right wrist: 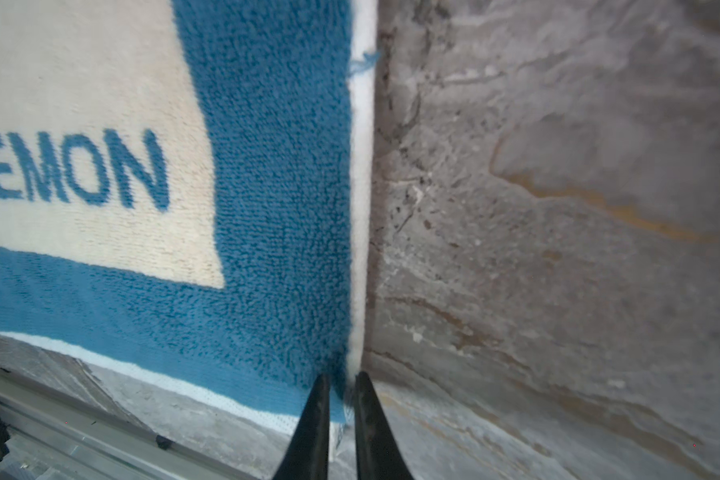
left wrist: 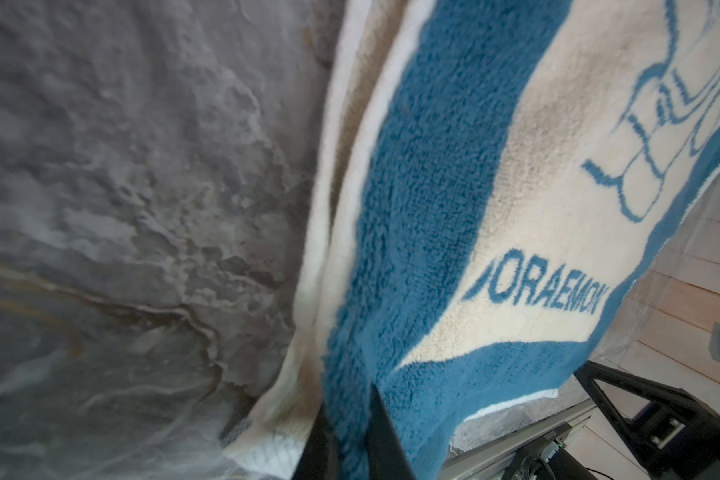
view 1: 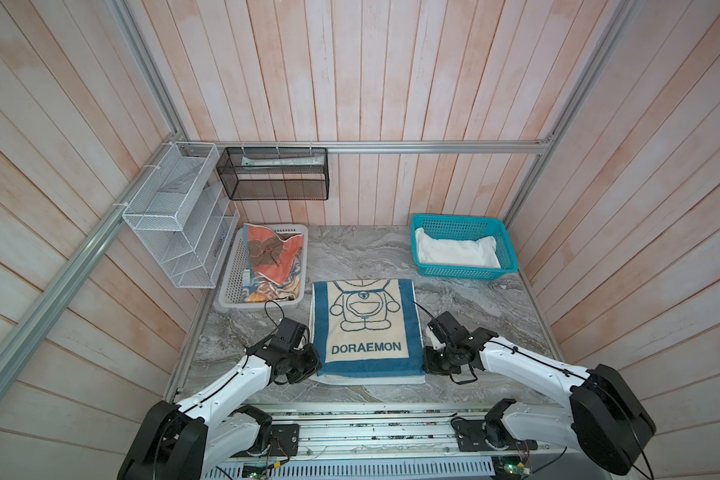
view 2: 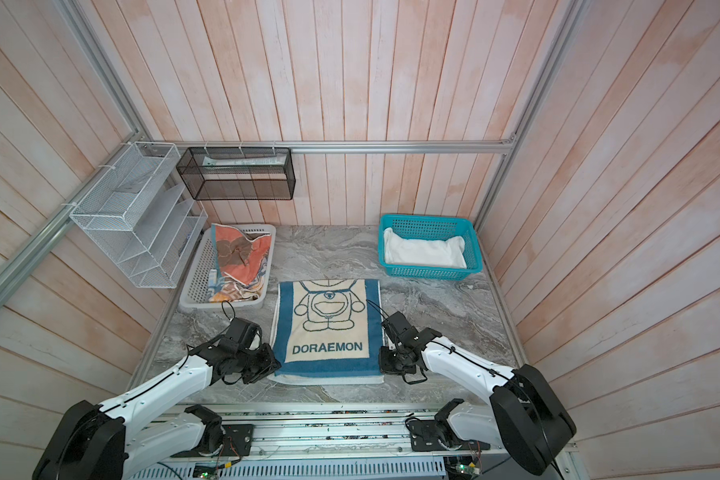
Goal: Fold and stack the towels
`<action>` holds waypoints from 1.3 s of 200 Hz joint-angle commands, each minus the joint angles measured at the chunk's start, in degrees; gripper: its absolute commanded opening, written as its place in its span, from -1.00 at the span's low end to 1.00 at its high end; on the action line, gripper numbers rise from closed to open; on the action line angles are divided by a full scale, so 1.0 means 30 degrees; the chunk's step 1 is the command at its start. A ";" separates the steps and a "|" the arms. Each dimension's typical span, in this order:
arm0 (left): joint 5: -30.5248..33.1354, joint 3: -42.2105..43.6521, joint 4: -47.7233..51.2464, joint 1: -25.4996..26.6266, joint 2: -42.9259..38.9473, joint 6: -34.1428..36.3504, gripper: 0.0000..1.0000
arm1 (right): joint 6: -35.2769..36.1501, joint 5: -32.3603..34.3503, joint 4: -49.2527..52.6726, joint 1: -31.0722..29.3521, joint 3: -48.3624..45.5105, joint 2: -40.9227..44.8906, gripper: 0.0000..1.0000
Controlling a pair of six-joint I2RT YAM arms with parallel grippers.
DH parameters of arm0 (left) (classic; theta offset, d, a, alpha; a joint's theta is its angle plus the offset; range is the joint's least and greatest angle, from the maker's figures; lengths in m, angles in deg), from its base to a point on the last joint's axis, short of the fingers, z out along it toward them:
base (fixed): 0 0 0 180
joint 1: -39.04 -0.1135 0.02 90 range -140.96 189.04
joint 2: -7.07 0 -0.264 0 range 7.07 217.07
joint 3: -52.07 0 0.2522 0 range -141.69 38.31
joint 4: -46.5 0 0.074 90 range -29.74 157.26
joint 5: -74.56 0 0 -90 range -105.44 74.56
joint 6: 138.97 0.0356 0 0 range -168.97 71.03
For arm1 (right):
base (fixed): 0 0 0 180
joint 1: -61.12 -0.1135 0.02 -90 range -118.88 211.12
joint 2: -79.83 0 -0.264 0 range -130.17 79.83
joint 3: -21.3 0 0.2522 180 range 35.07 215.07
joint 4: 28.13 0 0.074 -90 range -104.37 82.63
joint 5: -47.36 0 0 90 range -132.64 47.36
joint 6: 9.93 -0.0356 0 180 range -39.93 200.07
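DORAEMON towel (view 1: 364,328) lies flat near-centre on marble table (view 1: 474,307), print up. Looks folded once already: cream under-layer peeks out at near + left edges.

Grippers: left gripper (left wrist: 350,428) is on the near-left corner, right gripper (right wrist: 341,395) on the near-right corner. Both claws are narrow w/ cloth between the jaws in the wrist views. Left has the blue border, right has the corner hem. Can't tell how hard either clamps.

Other towels: coral-orange towel (view 1: 275,253) + block-lettered towel (view 1: 267,293) are crumpled in white basket (view 1: 231,274), far left. White towel (view 1: 454,251) is in teal basket (view 1: 466,272), far right.

Handling, my read: thick terry, light, fully limp, grippy not slippery. A single-point lift would let it sag + unfold. Take it w/ both arms at adjacent corners, pinch through all layers at the hem, keep the edge taut btwn grippers. Risk is grabbing the top layer only, so layers slide apart. Loose blue thread (right wrist: 364,62) on the right edge could snag.
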 commanded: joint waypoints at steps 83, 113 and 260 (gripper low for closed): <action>-0.0015 -0.0787 0.0541 -0.0072 -0.0550 0.0424 -0.39 | -0.0150 0.0289 -0.0185 0.0094 -0.0349 -0.0485 -0.34; -0.0070 -0.0927 0.0634 -0.0063 -0.0725 0.0416 -0.52 | -0.0040 0.0457 0.0015 0.0093 -0.0036 -0.0361 -0.80; 0.1668 -0.4281 0.4158 -0.0348 -0.1826 0.1469 -1.00 | 0.0349 0.1295 0.3249 0.0074 0.2992 0.1546 -1.00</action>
